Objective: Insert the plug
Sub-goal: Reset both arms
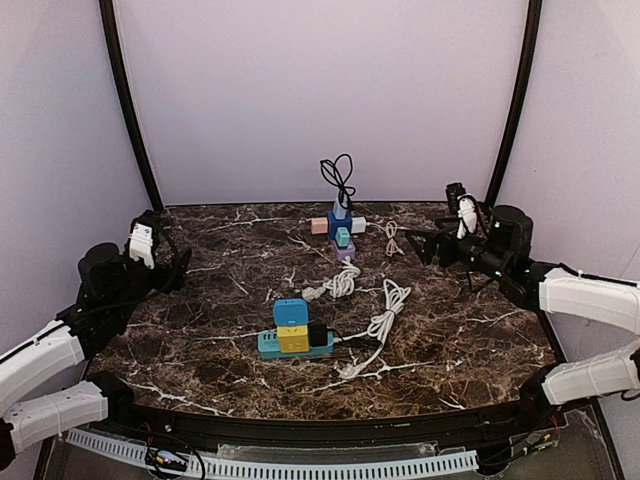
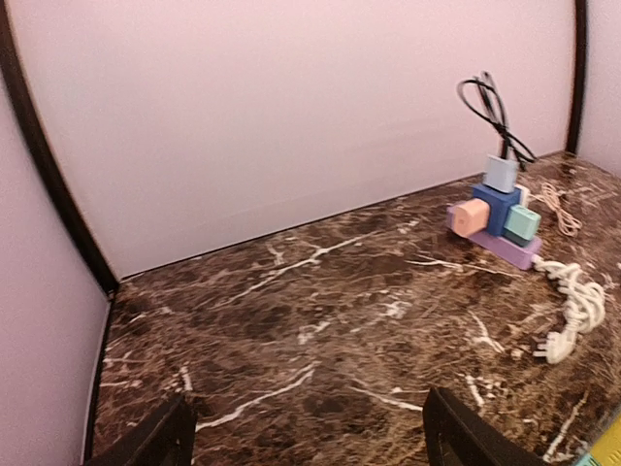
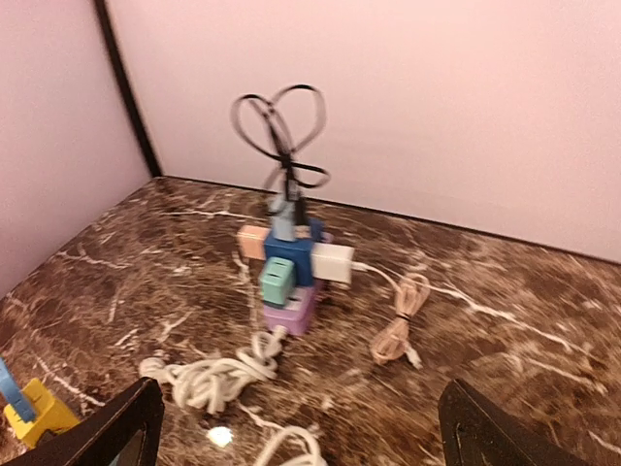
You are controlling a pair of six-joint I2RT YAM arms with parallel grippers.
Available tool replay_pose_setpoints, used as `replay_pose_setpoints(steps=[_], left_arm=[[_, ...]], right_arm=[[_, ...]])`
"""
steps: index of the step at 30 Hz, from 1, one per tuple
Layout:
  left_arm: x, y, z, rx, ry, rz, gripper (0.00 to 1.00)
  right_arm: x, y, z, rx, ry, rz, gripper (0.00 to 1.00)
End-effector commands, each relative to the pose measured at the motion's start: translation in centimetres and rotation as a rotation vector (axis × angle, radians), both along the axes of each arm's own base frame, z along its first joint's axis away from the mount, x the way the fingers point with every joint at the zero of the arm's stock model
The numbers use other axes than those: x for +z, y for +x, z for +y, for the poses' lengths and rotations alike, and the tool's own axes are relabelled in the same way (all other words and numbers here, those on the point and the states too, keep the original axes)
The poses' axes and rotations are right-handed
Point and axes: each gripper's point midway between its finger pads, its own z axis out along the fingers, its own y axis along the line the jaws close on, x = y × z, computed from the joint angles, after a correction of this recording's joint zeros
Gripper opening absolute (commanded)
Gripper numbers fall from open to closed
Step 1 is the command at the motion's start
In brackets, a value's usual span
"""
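The left gripper (image 2: 306,449) and right gripper (image 3: 325,432) both hung with fingers spread, holding nothing. The black plug (image 1: 318,333) sat in the teal power strip (image 1: 268,346) at the front middle of the table (image 1: 460,345).

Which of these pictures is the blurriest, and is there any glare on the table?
Right wrist view: the softest, the coloured adapter stack and black cable loop have smeared edges. Left wrist view: sharper, white veins in the marble table read crisply. Top view: dim, even light with a pinkish cast on the walls, no hard glare on the table.
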Motion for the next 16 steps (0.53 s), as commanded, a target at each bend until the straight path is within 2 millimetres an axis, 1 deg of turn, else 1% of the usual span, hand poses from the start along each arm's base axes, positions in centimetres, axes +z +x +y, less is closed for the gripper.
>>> replay_pose_setpoints(steps=[1,2,3,4,5,6,7,9,10,11,13,15,16], left_arm=[[-1.6,-0.4,6.4,0.25,-0.063,0.017,0.82],[-1.8,-0.5,7.8,0.299,-0.071,0.016,0.82],[-2.1,-0.8,9.1,0.343,-0.082,0.009,0.82],[-2.6,-1.1,9.6,0.361,-0.087,0.011,0.82],[-2.8,-1.2,10.7,0.396,-0.09,0.009,0.82],[-3.1,-1.3,11.0,0.4,-0.094,0.007,0.83],[-3.2,-1.3,12.0,0.432,-0.097,0.004,0.84],[-3.3,-1.4,12.6,0.445,-0.1,-0.002,0.85],[-3.5,-1.3,12.5,0.431,-0.088,-0.004,0.85],[-3.7,-1.3,12.7,0.433,-0.082,-0.004,0.85],[-4.4,-1.3,12.4,0.406,-0.069,0.003,0.87],[-5.1,-1.3,11.9,0.375,-0.064,0.017,0.91],[-5.5,-1.2,11.6,0.357,-0.066,0.028,0.95]], right_arm=[[-4.8,0.4,-11.4,-0.465,0.026,0.214,0.99],[-5.0,-0.1,-13.6,-0.534,0.04,0.226,0.99],[-5.8,-0.4,-16.1,-0.611,0.044,0.247,0.99],[-6.3,-1.0,-17.7,-0.659,0.043,0.255,0.99],[-6.8,-1.5,-19.0,-0.705,0.032,0.253,0.99],[-6.9,-2.0,-20.1,-0.755,0.027,0.237,0.99],[-6.9,-2.3,-21.2,-0.813,0.026,0.215,0.99],[-6.9,-3.2,-23.7,-0.961,0.062,0.203,0.99],[-7.0,-3.7,-24.7,-1.028,0.087,0.211,0.99],[-7.1,-4.0,-25.2,-1.062,0.1,0.211,0.99],[-7.3,-4.2,-25.4,-1.076,0.103,0.212,0.99],[-7.5,-4.2,-25.3,-1.067,0.087,0.216,0.99],[-7.5,-4.2,-25.3,-1.064,0.071,0.214,0.99]])
